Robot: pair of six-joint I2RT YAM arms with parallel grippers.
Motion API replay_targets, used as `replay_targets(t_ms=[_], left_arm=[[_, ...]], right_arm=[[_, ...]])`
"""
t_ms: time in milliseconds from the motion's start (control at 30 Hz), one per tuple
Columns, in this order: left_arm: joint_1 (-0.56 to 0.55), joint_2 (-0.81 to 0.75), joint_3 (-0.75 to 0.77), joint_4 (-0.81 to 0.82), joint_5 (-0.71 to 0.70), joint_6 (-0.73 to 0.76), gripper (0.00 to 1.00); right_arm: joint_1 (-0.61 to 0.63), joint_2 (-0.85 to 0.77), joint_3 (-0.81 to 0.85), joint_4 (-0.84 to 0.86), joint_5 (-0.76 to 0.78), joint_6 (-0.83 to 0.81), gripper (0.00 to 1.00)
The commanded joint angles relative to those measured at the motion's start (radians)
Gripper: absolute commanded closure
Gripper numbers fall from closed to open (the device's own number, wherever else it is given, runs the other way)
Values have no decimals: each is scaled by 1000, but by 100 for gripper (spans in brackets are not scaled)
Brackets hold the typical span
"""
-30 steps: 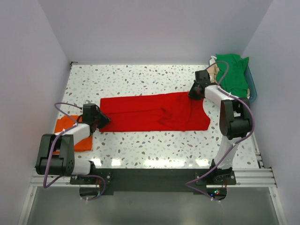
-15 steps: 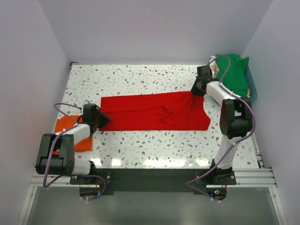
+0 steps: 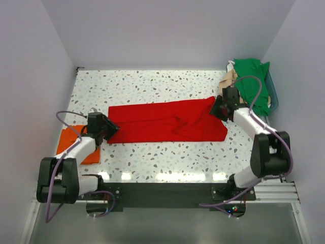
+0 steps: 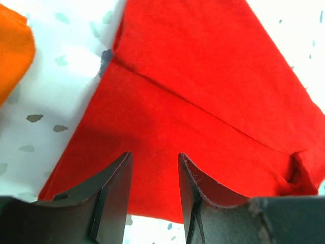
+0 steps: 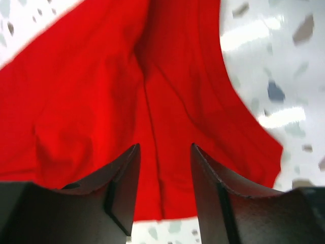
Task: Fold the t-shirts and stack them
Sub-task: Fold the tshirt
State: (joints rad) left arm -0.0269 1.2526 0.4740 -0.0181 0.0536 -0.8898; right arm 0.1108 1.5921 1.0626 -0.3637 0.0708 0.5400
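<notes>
**A:** Where was the red t-shirt (image 3: pixel 167 121) found, relative to the pincers?

**B:** It was spread flat across the middle of the speckled surface (image 3: pixel 152 86), with its long side running left to right. The left pincer (image 3: pixel 111 130) was placed at its left end, and the right pincer (image 3: pixel 217 108) at its far right corner.

**A:** How were the jaws set?

**B:** In both wrist views they were seen parted. Red cloth lay flat in the gap beneath them, and nothing was gripped by either pincer.

**A:** What else was noted around it?

**B:** An orange t-shirt (image 3: pixel 66 139) was laid at the left edge of the surface, near the red one but apart from it, and it was partly covered by the left arm. A green t-shirt (image 3: pixel 251 81) and a tan t-shirt (image 3: pixel 228 79) were heaped over a teal basket (image 3: pixel 274 100) in the far right corner, just behind the right pincer.
</notes>
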Motion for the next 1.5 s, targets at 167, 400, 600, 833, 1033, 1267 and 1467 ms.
replay_targets(t_ms=[167,400,600,833,1033,1267,1467], left_arm=[[-1,-131,93,-68,91,57,54],[1,-200,186,-172,97,150,53],[2,-222,207,-209,69,198,51],[2,-216,190,-197,88,200,51],[4,-217,176,-192,84,204,51],[5,-219,161,-189,81,209,51],[10,-217,152,-187,81,212,51]], right_arm=[[116,-274,-340,100,-60,84,56],[220,-186,-334,160,-16,141,64],[247,-147,-348,169,9,169,69],[260,-207,-377,134,63,176,69],[262,-233,-391,120,90,175,68],[267,-202,-397,141,80,179,68],[285,-170,-398,161,72,190,68]])
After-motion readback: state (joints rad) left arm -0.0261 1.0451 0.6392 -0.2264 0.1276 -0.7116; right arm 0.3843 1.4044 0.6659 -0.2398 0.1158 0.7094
